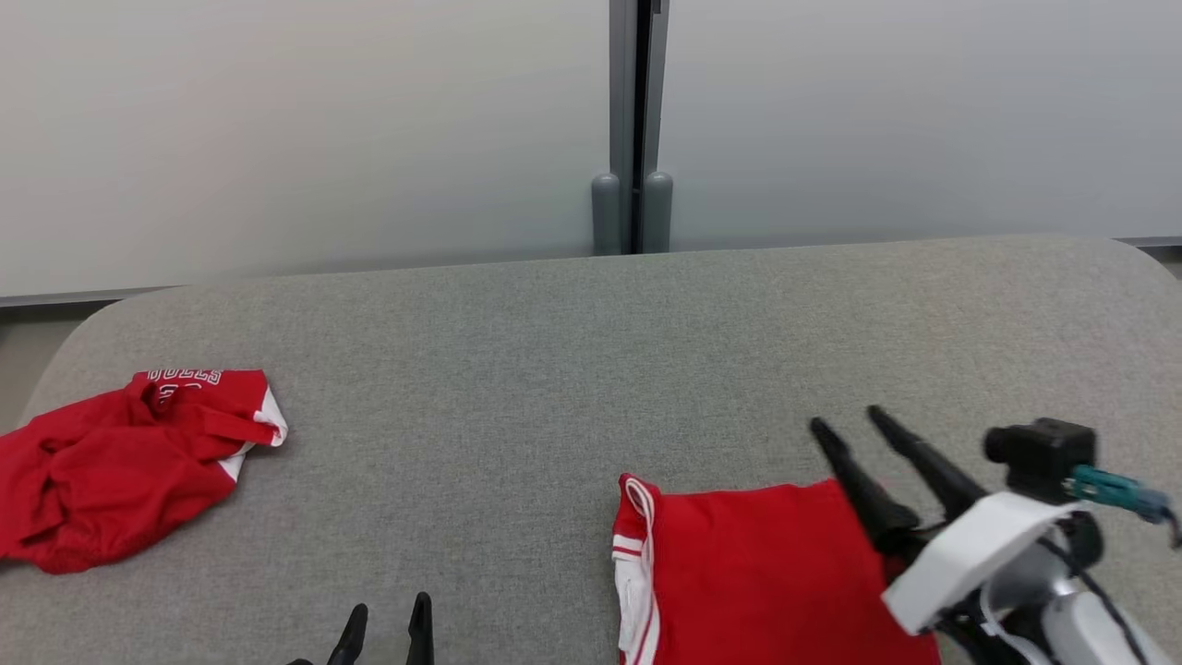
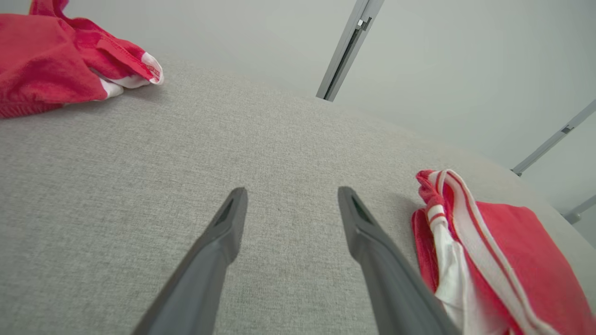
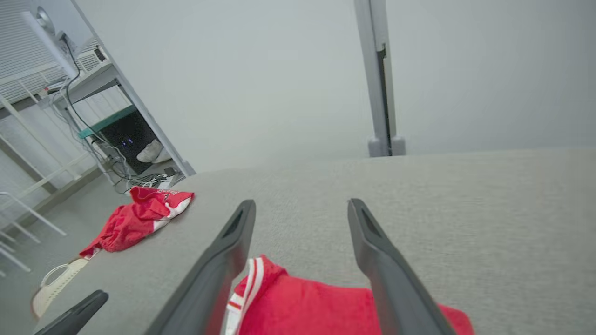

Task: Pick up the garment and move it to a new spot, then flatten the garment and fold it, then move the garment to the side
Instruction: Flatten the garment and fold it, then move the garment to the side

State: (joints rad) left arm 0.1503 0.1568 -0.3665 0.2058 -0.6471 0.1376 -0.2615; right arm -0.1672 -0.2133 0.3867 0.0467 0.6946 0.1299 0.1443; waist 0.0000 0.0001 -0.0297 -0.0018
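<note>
Nearest the robot, the left gripper (image 1: 389,610) sits low at the table's front edge, its two dark fingers spread apart with nothing between them. Just to its right lies the folded red garment (image 1: 739,573), flat on the grey table (image 1: 554,369), its white-striped edge facing the left gripper. The right gripper (image 1: 845,418) reaches over the garment's far right corner, fingers parted and gripping nothing, with their tips past the cloth's far edge. Whether the fingers touch the fabric cannot be told. Farther off, well apart at the table's left end, a crumpled red garment (image 1: 120,462) lies in a heap. Beyond the table stand pale wall panels (image 1: 277,139).
</note>
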